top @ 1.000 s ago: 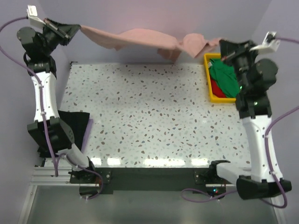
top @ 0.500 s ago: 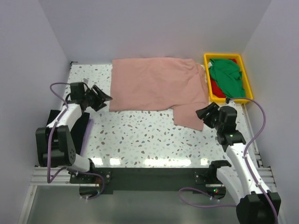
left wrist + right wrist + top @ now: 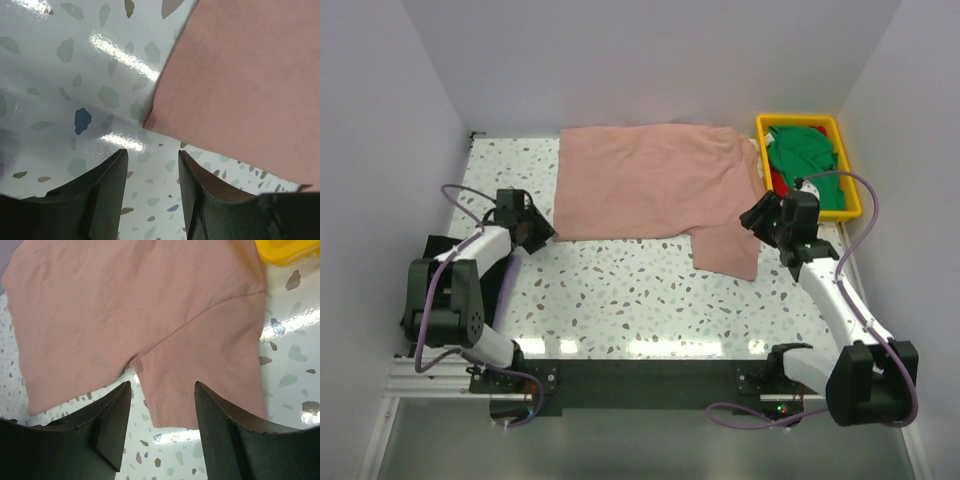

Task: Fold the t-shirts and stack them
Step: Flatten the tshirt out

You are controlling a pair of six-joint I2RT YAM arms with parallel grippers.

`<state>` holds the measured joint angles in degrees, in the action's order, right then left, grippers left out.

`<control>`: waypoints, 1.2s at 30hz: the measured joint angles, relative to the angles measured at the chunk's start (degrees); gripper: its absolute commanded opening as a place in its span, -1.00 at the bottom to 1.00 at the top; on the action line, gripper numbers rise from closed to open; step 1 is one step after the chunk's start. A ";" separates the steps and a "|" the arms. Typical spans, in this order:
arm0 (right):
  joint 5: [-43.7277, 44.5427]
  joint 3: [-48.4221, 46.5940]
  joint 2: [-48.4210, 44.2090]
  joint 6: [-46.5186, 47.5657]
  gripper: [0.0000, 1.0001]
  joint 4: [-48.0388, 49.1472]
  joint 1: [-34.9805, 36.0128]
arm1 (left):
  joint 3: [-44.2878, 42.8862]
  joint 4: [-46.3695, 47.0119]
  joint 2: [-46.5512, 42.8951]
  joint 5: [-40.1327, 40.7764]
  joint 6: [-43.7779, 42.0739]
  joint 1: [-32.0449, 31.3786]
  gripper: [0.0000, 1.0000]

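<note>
**Pink shirt laid out flat, both end effectors let go**

The speckled tabletop (image 3: 650,290) now carries the dusty pink t-shirt (image 3: 650,190), spread flat across its far half with one sleeve pointing toward the near right. A second ago that shirt hung in the air, stretched between the two arms at the back wall. It has since been dropped and released, so spreading looks done and folding can begin.

The yellow tray (image 3: 850,190) at the far right corner holds the green t-shirt (image 3: 805,155) on top of the red t-shirt (image 3: 778,183). The black t-shirt (image 3: 502,278) lies at the left edge, partly under the left arm.

The right end effector (image 3: 162,385) hovers over the sleeve, jaws apart and empty. The left end effector (image 3: 150,155) sits low at the shirt's near left corner, jaws apart, the hem just ahead and not between them.
</note>
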<state>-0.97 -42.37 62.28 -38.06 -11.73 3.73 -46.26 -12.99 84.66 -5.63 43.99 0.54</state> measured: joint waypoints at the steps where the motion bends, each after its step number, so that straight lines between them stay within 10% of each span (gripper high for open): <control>1: 0.50 -0.85 1.40 0.44 0.15 0.04 0.00 | -0.61 -0.04 2.14 0.76 0.13 -0.61 -0.01; 10: 2.97 -5.99 12.37 2.78 0.11 2.12 0.00 | -5.77 0.15 11.50 5.31 3.41 -3.52 -0.02; 20: 3.06 -5.99 15.39 3.21 0.11 3.13 0.00 | -8.63 -0.33 14.73 8.61 5.16 -5.75 -1.00; 36: 4.48 -5.99 20.52 3.80 0.01 3.21 0.00 | -9.46 -8.48 6.40 14.86 2.64 5.42 -1.00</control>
<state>3.51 -48.36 82.81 -34.26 -8.51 3.73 -55.72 -21.47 91.07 9.23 46.63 5.96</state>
